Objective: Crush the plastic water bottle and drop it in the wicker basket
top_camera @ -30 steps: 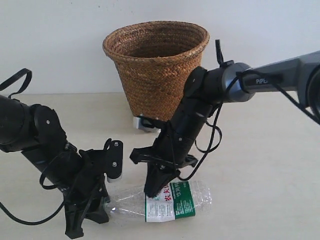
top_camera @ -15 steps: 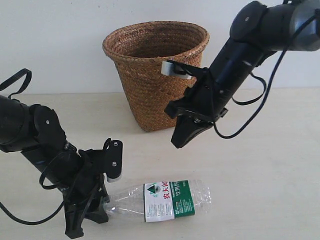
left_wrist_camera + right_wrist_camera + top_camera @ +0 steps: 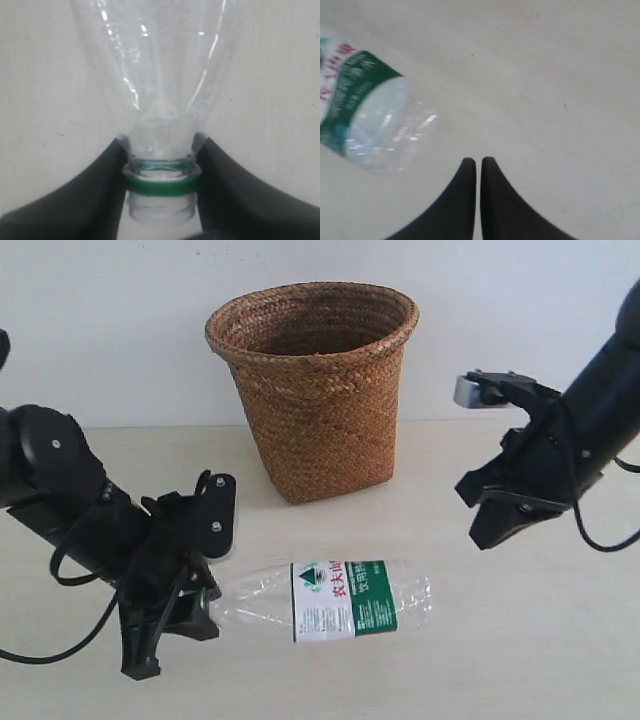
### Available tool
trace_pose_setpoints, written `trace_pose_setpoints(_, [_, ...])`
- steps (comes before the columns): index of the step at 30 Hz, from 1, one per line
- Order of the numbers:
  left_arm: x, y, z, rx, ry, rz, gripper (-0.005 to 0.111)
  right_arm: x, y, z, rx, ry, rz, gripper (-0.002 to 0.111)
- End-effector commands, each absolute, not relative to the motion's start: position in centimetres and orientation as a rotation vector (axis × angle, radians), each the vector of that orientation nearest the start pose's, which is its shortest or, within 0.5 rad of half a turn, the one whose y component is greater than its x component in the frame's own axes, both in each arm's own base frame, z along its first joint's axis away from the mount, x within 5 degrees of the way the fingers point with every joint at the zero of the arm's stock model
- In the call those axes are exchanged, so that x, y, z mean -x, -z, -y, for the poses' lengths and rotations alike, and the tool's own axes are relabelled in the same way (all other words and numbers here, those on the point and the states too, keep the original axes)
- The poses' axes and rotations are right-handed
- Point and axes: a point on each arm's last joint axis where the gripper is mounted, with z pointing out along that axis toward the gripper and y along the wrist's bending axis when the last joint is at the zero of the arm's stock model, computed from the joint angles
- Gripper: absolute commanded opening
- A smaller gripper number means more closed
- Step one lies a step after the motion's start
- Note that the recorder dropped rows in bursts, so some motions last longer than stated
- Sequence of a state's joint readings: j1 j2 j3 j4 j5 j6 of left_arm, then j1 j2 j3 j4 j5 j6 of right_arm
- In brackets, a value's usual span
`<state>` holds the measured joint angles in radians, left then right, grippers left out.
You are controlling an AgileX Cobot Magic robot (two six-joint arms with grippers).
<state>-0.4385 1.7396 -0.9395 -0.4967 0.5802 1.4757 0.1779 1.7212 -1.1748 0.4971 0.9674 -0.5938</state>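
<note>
The plastic water bottle lies on its side, low over the pale worktop and in front of the wicker basket, well apart from it. The bottle's body is lifted off the surface. Its neck points toward the left gripper, and its rounded base points the other way. The left wrist view shows the left jaws clamped on the clear neck from both sides, just above a green ring, with the bottle's shoulder widening out beyond them. The white-and-green label faces up and shows red characters. The basket stands upright on the worktop against the white wall. The right gripper hangs in the air off the bottle's base end, clear of it, with its jaws pressed together and holding nothing.
</note>
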Motion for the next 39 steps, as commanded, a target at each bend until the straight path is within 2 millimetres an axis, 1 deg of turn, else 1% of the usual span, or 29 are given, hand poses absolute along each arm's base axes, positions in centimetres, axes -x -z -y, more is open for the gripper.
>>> trace_pose_setpoints(1, [-27.1,-19.3,15.6,-1.867,0.207,-1.907,0.004,-31.5,-20.8,-7.3,0.633,-0.491,-2.762,0.0])
trace_pose_setpoints(5, [-26.6,-21.7,15.4,-1.839,0.171,-1.838,0.004,-31.1,-19.1,-6.4,0.568,-0.44,-2.762,0.0])
trace_pose_setpoints(7, [-26.6,-22.9,15.5,-1.825,0.159,-1.806,0.004,-30.7,-18.4,-6.3,0.575,-0.417,-2.759,0.0])
trace_pose_setpoints(10, [-27.1,-25.5,15.8,-1.737,0.148,-1.776,0.004,-30.2,-17.6,-6.2,0.606,-0.405,-2.765,0.0])
trace_pose_setpoints(12, [-27.8,-27.2,16.1,-1.682,0.137,-1.757,0.004,-30.0,-17.5,-6.1,0.61,-0.406,-2.769,0.0])
trace_pose_setpoints(15, [-29.2,-30.2,16.6,-1.607,0.077,-1.68,0.004,-30.1,-17.5,-6.2,0.602,-0.407,-2.764,0.0])
trace_pose_setpoints(17, [-30.9,-32.5,16.8,-1.456,-0.035,-1.599,0.004,-30.2,-17.5,-6.2,0.592,-0.405,-2.757,0.0])
trace_pose_setpoints(18, [-31.8,-33.3,16.7,-1.368,-0.096,-1.564,0.005,-30.2,-17.6,-6.2,0.582,-0.409,-2.753,0.0])
trace_pose_setpoints(19, [-33.0,-34.1,16.7,-1.262,-0.159,-1.525,0.007,-30.2,-17.6,-6.2,0.579,-0.415,-2.75,0.0])
trace_pose_setpoints(20, [-34.0,-34.7,16.8,-1.198,-0.206,-1.488,0.014,-30.3,-17.6,-6.3,0.572,-0.42,-2.75,0.0])
trace_pose_setpoints(21, [-35.0,-34.6,17.1,-1.192,-0.233,-1.472,0.022,-30.3,-17.6,-6.3,0.574,-0.426,-2.746,0.0])
trace_pose_setpoints(22, [-36.0,-34.4,17.6,-1.196,-0.254,-1.46,0.037,-30.3,-17.6,-6.4,0.58,-0.437,-2.737,0.0])
trace_pose_setpoints(24, [-38.1,-33.7,18.4,-1.203,-0.263,-1.458,0.075,-30.3,-17.7,-6.6,0.58,-0.471,-2.723,0.0])
trace_pose_setpoints(25, [-39.0,-33.3,18.9,-1.184,-0.251,-1.47,0.092,-30.3,-17.8,-6.7,0.584,-0.485,-2.719,0.0])
trace_pose_setpoints(26, [-39.5,-33.2,19.1,-1.159,-0.237,-1.479,0.102,-30.2,-17.8,-6.7,0.591,-0.495,-2.72,0.0])
trace_pose_setpoints(27, [-40.2,-32.7,19.3,-1.142,-0.228,-1.491,0.11,-30.1,-17.8,-6.8,0.603,-0.503,-2.723,0.0])
trace_pose_setpoints(30, [-41.0,-32.3,19.4,-1.093,-0.248,-1.484,0.107,-30.0,-17.8,-6.9,0.625,-0.522,-2.722,0.0])
trace_pose_setpoints(32, [-41.1,-32.4,19.4,-1.084,-0.251,-1.481,0.105,-30.0,-17.8,-7.0,0.638,-0.52,-2.714,0.0])
trace_pose_setpoints(36, [-40.7,-33.1,19.3,-1.083,-0.247,-1.472,0.098,-30.2,-17.8,-6.9,0.63,-0.499,-2.699,0.0])
trace_pose_setpoints(37, [-40.6,-33.2,19.3,-1.089,-0.242,-1.474,0.096,-30.2,-17.8,-6.9,0.632,-0.498,-2.698,0.0])
trace_pose_setpoints(39, [-40.1,-33.5,19.3,-1.118,-0.22,-1.484,0.086,-30.2,-17.8,-6.9,0.632,-0.498,-2.698,0.0])
